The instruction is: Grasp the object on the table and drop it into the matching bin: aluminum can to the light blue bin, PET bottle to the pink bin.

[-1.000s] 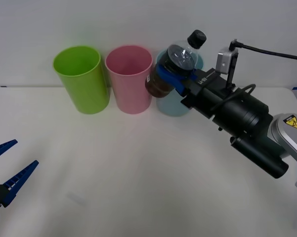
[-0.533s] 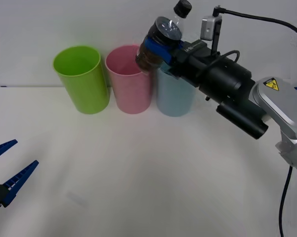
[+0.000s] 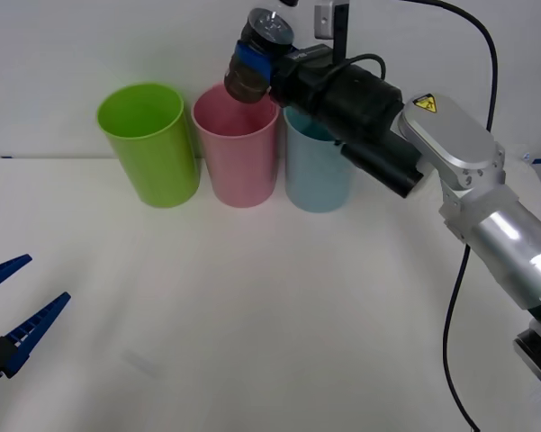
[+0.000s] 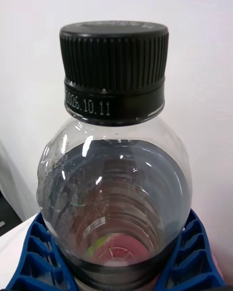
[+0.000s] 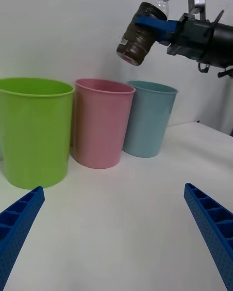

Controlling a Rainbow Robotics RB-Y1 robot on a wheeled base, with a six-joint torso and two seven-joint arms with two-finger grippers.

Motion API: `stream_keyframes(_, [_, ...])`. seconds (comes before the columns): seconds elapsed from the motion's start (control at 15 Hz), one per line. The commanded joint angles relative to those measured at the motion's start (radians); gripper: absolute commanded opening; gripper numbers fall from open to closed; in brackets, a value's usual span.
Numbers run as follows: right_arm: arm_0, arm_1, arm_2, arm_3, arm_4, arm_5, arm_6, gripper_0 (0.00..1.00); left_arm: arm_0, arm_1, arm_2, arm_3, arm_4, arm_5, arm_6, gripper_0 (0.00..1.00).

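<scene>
pet bottle (image 3: pixel 252 61) clamped in right tool (image 3: pixel 263 65) above pink bin (image 3: pixel 237 148).

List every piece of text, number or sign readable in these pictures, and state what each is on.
"2026.10.11", first digits partly turned away: printed on the black ring under the cap of the PET bottle, which the right gripper holds.
Yellow triangular warning sign, symbol too small to read: on the right arm's grey housing.
Small white label low on the bottle's body: too blurred to read.
</scene>
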Motion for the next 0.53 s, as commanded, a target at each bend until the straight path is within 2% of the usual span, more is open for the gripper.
stream_keyframes(0.07, [-0.082,0.061,0.0,0.135,0.016,0.005,0.018,0.0,0.0,0.0,0.0,0.0,0.0,0.0,0.0,1.0])
stream_keyframes(0.53, [-0.211,0.176,0.003,0.36,0.052,0.066,0.067,0.0,0.0,0.0,0.0,0.0,0.0,0.0,0.0,1.0])
